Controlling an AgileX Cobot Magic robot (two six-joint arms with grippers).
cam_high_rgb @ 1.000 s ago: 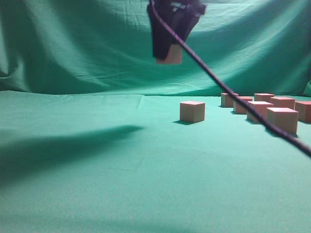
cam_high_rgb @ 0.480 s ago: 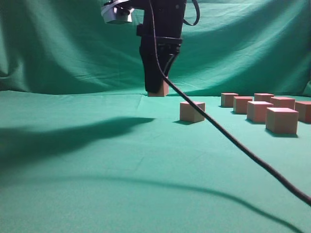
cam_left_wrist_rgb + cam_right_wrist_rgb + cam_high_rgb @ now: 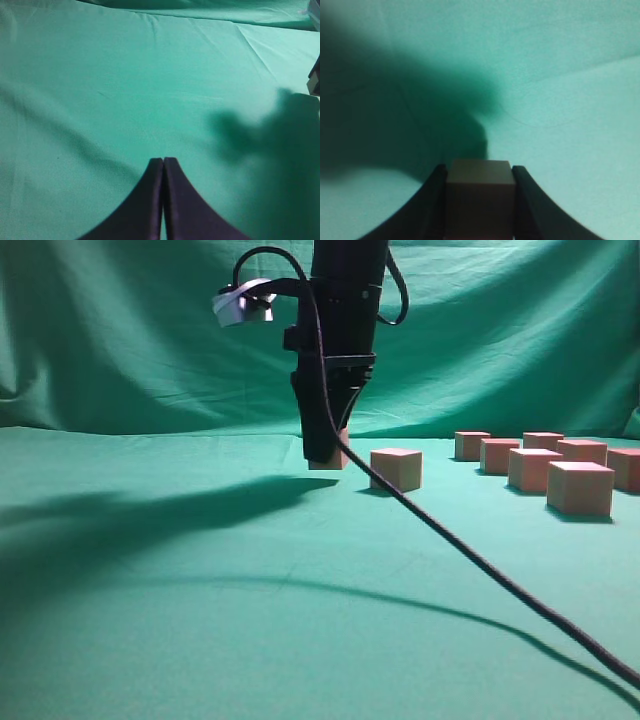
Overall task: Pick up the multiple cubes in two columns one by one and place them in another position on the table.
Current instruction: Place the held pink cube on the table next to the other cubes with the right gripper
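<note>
Right gripper [image 3: 325, 452] vertical, clamping cube [image 3: 479, 192], seemingly touching table [image 3: 200, 590]; left gripper [image 3: 163, 165] closed.

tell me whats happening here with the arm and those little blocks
The right tool is shut on one pinkish cube and holds it low over the green table, just left of a single cube that sits apart from the rest. Whether the held cube touches the cloth yet is hard to tell. Seven more cubes wait in a cluster at the far right. The left tool is shut, holds nothing and hangs over bare cloth.
</note>
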